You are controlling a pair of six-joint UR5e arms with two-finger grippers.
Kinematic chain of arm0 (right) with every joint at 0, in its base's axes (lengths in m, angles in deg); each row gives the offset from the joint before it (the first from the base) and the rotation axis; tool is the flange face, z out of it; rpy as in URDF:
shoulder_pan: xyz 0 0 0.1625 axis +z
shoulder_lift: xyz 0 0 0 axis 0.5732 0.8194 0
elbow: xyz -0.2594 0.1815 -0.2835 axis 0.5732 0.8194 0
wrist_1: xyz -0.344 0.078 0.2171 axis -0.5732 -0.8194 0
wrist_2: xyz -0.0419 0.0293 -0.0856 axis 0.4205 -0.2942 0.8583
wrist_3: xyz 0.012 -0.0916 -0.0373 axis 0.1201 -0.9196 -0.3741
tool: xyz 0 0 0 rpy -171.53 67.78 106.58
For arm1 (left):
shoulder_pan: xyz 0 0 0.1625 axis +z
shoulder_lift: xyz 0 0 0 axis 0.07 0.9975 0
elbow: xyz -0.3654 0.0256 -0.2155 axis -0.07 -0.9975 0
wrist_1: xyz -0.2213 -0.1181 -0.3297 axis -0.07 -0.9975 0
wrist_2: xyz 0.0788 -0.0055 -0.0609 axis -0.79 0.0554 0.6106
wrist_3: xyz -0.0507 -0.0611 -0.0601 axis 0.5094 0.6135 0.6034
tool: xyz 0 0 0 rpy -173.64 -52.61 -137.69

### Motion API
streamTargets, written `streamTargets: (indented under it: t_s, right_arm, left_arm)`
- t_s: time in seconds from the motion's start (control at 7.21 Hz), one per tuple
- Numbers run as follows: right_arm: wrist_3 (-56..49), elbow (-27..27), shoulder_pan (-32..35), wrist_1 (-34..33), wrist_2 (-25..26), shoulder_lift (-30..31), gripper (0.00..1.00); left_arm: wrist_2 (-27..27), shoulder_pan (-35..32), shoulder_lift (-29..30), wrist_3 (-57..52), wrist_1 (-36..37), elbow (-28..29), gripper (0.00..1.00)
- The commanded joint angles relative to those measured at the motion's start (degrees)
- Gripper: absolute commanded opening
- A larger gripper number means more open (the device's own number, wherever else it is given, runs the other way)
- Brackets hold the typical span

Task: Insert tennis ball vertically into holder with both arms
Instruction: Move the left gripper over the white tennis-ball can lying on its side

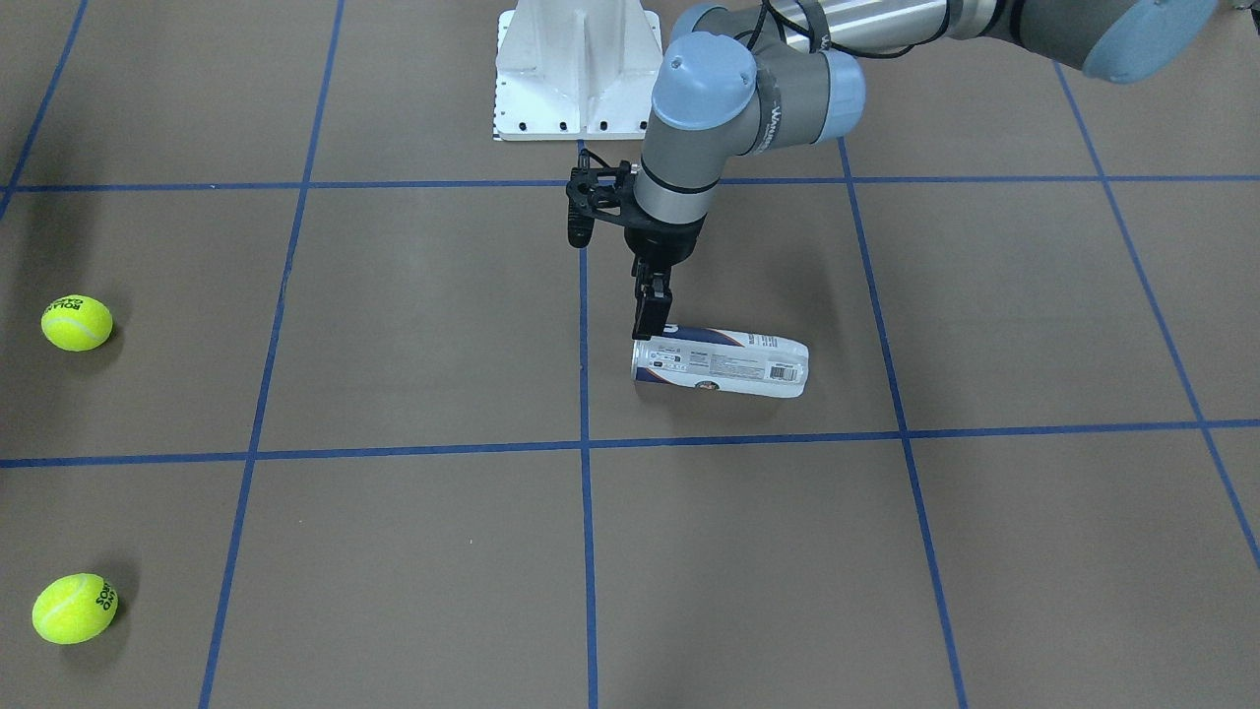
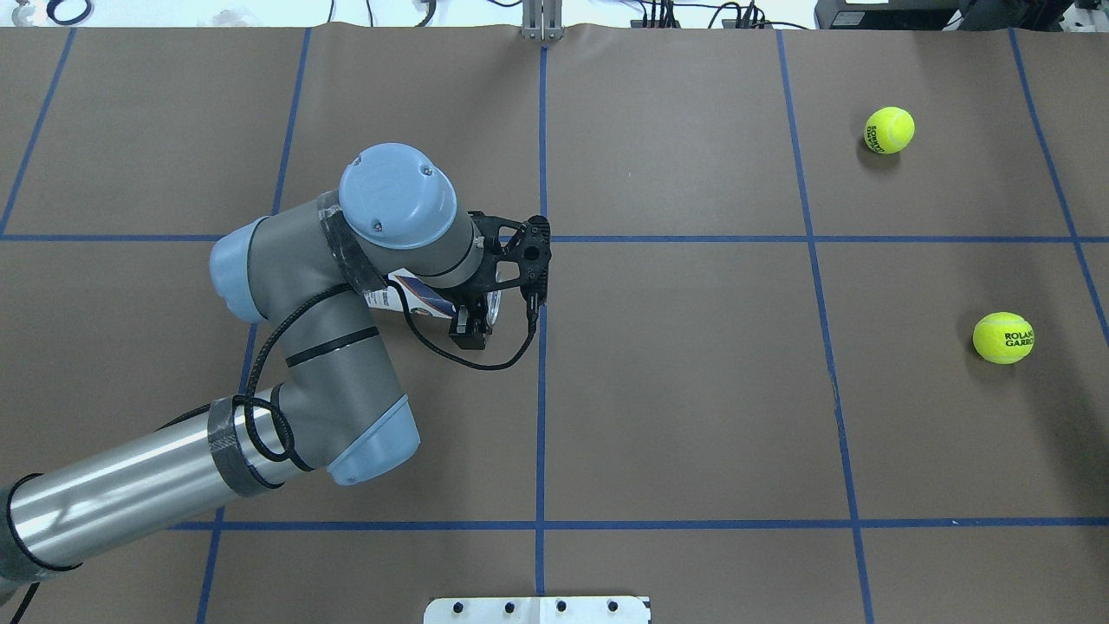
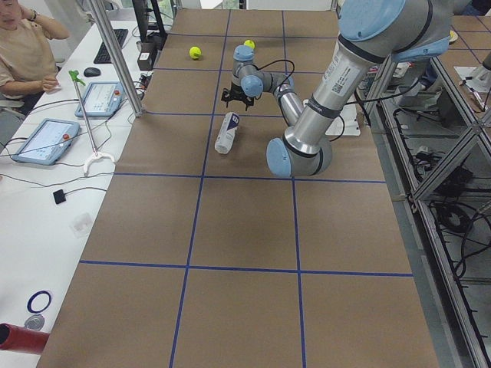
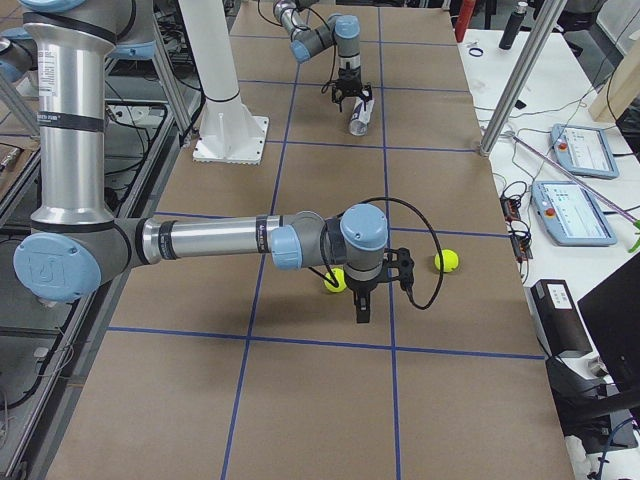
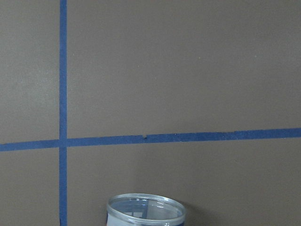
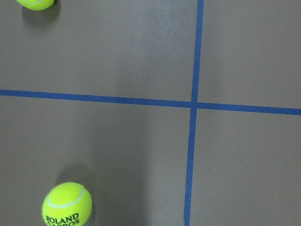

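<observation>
The holder (image 1: 724, 362), a clear tube with a navy and white label, lies on its side on the table, with its open end toward the centre line. My left gripper (image 1: 652, 325) points down at that open end, its tips a little above the rim. Its fingers line up one behind the other, and the wrist hides them from overhead (image 2: 470, 334), but it is open. The rim shows in the left wrist view (image 5: 146, 212). Two tennis balls (image 1: 77, 323) (image 1: 75, 609) lie far to my right. My right gripper (image 4: 362, 312) hangs beside one ball (image 4: 335, 280); I cannot tell its state.
The white pedestal base (image 1: 578, 69) stands at the robot's edge of the table. Blue tape lines cross the brown table cover. The right wrist view shows one ball (image 6: 67, 205) at lower left and another (image 6: 35, 4) at the top edge.
</observation>
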Motion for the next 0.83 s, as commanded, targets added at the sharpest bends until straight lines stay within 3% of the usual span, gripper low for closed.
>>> streamTargets:
  t_s: [0.0,0.69]
  right_arm:
    - [0.0,0.1,0.0,0.1,0.0,0.0,1.00]
    - [0.0,0.4,0.0,0.3,0.1,0.0,1.00]
  left_arm:
    - [0.0,0.1,0.8,-0.1,-0.2,2.7,1.00]
    - [-0.7,0.1,2.7,-0.6,-1.3,7.9,1.00]
